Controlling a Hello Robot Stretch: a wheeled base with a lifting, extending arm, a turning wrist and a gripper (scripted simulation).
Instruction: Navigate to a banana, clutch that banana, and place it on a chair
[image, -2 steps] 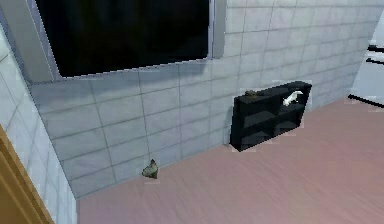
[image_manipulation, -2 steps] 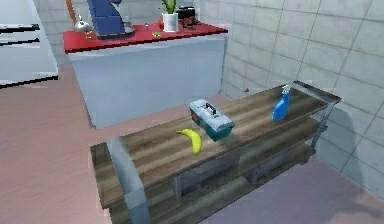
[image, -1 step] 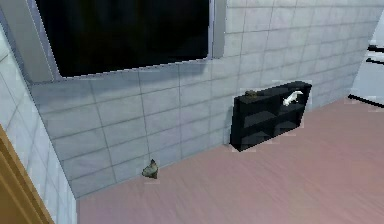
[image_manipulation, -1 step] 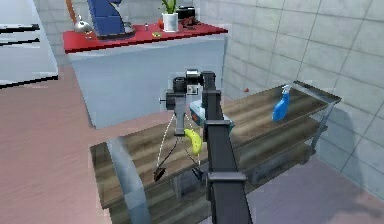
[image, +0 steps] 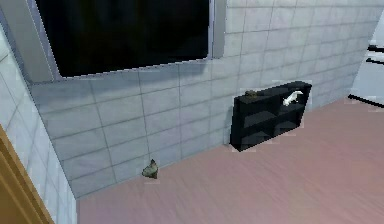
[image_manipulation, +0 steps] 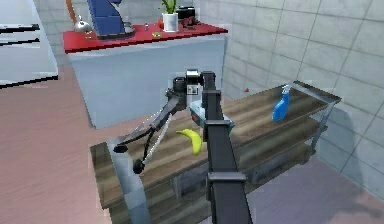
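**Banana lying on wooden surface, tool alongside**

Seen from the arm side view, the arm (image_manipulation: 222, 160) rises as a dark bar from the bottom edge and crosses a long wooden surface (image_manipulation: 252, 113). From its far end the tool (image_manipulation: 132, 155) reaches toward the view's left. Its thin fingers (image_manipulation: 150, 130) slant down toward the near-left corner of that surface. Whether the fingers are apart or together cannot be told, nor whether the tool holds anything.

The banana (image_manipulation: 190, 140), yellow and curved, lies on the wooden surface between the fingers and the arm's bar, just beside both. Contact with either cannot be judged. A blue spray bottle (image_manipulation: 282, 103) stands upright farther along toward the view's right, well apart from the banana.

Beyond the wooden surface stands a red-topped surface (image_manipulation: 150, 40). It carries a blue-grey appliance (image_manipulation: 105, 18) and a potted plant (image_manipulation: 170, 15). A white cabinet (image_manipulation: 25, 50) stands at the view's left edge.

The forward view looks at a tiled wall (image: 150, 110) with a large dark window (image: 130, 35). A black shelf unit (image: 270, 118) stands against the wall with a white object (image: 292, 99) inside. A small grey-brown object (image: 151, 169) lies on the pinkish floor (image: 280, 180) at the wall's foot.
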